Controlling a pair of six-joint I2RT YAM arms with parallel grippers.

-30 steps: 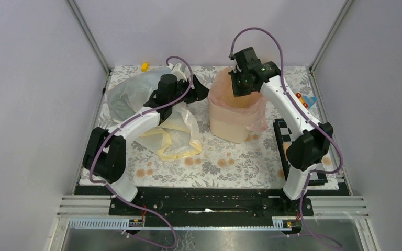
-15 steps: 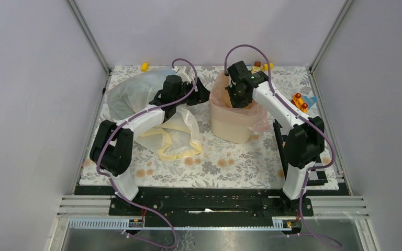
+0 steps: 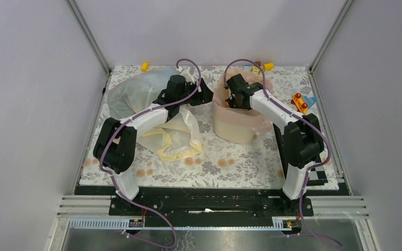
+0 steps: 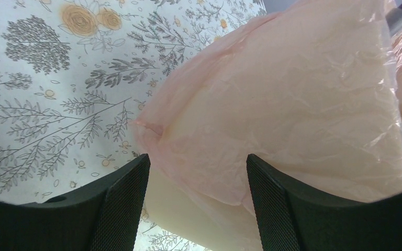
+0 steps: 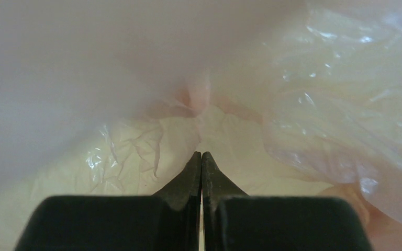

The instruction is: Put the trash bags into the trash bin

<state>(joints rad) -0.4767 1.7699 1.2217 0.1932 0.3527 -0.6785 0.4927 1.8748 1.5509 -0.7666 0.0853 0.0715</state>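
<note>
Top external view: the trash bin point(image 3: 234, 127) stands mid-table, the pink trash bag point(image 3: 260, 121) draped over its rim. The right gripper point(image 3: 236, 99) sits low in the bin's mouth, fingers clenched together. The left gripper point(image 3: 201, 94) hangs just beside the left rim, fingers spread. The yellow bag point(image 3: 175, 137) lies apart to the left

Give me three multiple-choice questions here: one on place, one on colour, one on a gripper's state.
1. Where is the right gripper? A. in the opening of the bin; B. far left corner; C. near edge.
2. What colour is the bag draped over the bin? A. blue; B. pink; C. green.
3. How are the jaws of the left gripper? A. open; B. shut empty; C. shut on a toy.
Answers: 1 A, overhead it sits in the bin's mouth; 2 B, pale pink film; 3 A, they stand wide apart.
</note>
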